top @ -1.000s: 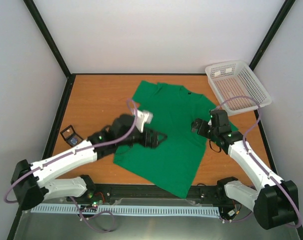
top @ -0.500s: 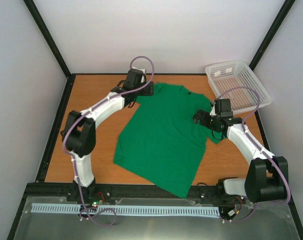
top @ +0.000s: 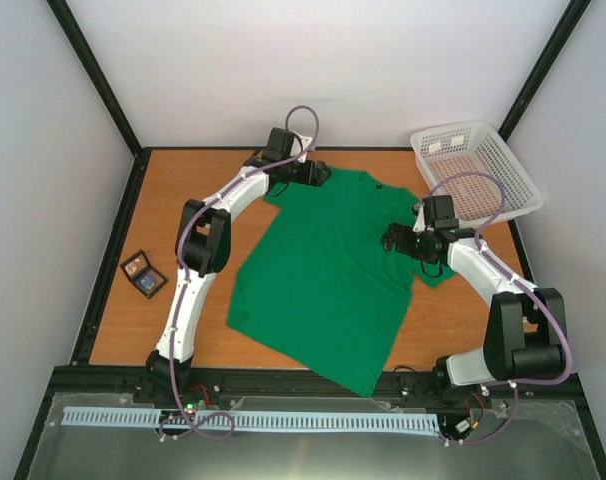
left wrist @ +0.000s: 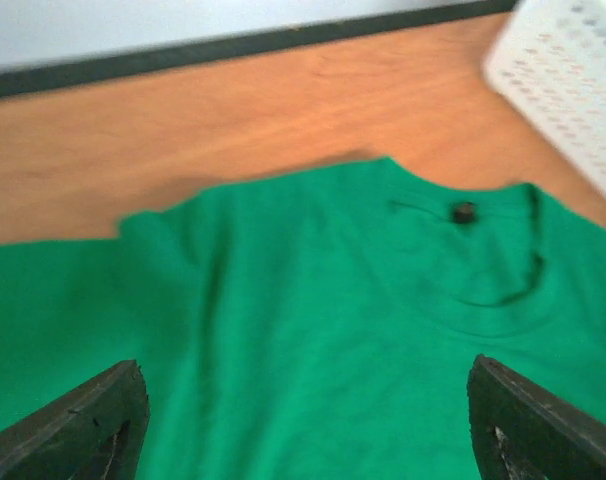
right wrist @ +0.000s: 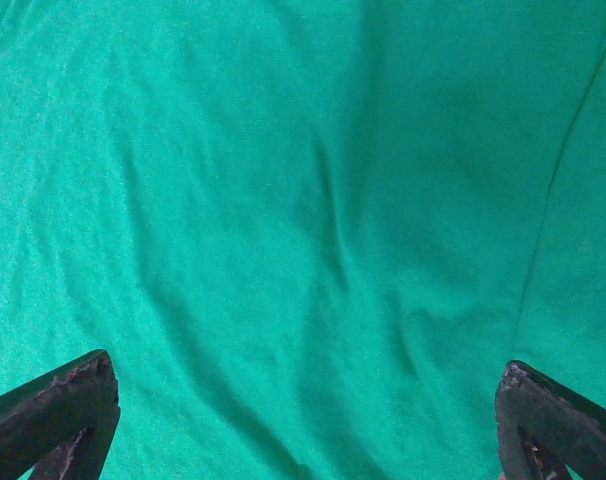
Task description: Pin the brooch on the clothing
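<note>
Black case (top: 143, 273) sits way off on the left of the table, well apart from everything. My left gripper (top: 321, 177) has just swung from mid-shirt up to the far shoulder of the green T-shirt (top: 323, 290), jaws wide, nothing in them. Right gripper (top: 392, 240) has barely moved and hangs wide open by the right sleeve. Can't spot the brooch anywhere, so I reckon we're only straightening the shirt and pinning hasn't started.
</note>
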Tool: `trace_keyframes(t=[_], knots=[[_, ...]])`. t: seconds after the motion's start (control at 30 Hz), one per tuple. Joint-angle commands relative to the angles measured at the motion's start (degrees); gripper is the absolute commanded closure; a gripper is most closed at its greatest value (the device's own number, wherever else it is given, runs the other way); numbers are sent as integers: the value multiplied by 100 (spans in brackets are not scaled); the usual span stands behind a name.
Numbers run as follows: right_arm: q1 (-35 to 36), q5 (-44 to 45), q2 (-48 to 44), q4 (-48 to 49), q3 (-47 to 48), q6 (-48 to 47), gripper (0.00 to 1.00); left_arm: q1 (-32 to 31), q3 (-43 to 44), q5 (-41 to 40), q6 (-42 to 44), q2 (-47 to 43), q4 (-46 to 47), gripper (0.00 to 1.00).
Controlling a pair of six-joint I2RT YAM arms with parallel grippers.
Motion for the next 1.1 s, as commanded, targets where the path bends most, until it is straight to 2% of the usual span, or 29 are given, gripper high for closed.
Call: trace_keyframes(t=[0.0, 0.1, 0.23, 0.4, 0.5, 0.67, 0.9, 1.07], knots=[[-28, -85, 81, 95, 95, -75, 0, 305, 407, 2068, -805, 463, -156, 12], [-28, -64, 65, 44, 160, -58, 0, 503, 460, 2471, -1122, 703, -246, 11], [-28, 23, 35, -3, 309, -32, 0, 872, 346, 2515, -1518, 847, -511, 8], [-28, 84, 377, -70, 661, -75, 0, 1339, -339, 2131, -1737, 463, -447, 9], [-28, 78, 580, -101, 905, -109, 0, 1566, -708, 2560, -1799, 182, -198, 10], [-28, -116, 884, -118, 1218, -89, 0, 1731, -705, 2030, -1450, -64, -632, 6], [-28, -173, 1341, -410, 1722, -359, 0, 2240, -1430, 985, -1209, -612, -825, 6], [-28, -263, 2073, -482, 2278, -478, 0, 2231, -1947, 1152, -1250, -1572, -508, 4]])
